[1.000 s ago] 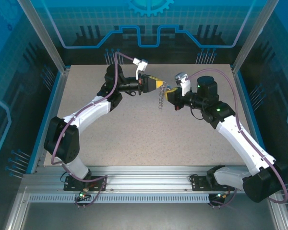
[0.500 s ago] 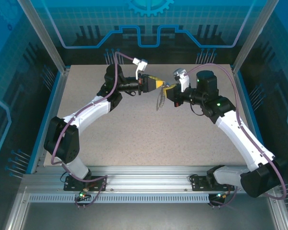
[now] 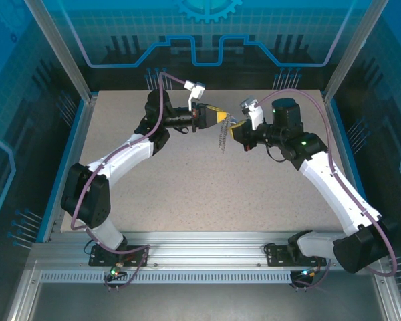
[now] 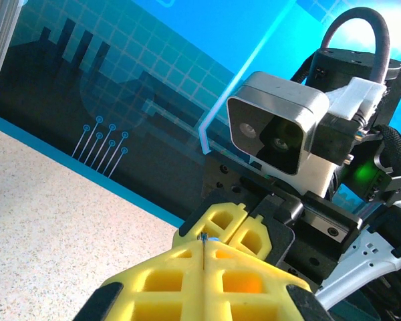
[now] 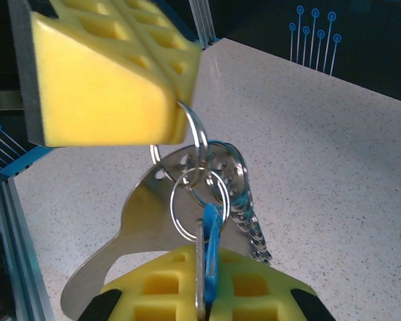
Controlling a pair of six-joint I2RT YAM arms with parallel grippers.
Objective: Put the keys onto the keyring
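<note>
Yellow-tipped, the left claw (image 5: 180,93) is pressed together on a silver split ring (image 5: 196,136) at the top of the thin silver keyring (image 5: 242,175). The keyring hangs above the speckled off-white worktop (image 3: 187,187), with its short silvery chain (image 5: 252,231) and a flat silver metal tag (image 5: 137,227) dangling. Just beside it, the right claw (image 5: 204,267) pinches the tiny key with a bright blue plastic head (image 5: 212,244), which overlaps a second silver ring (image 5: 180,214); whether it is threaded through, I cannot tell.
</note>
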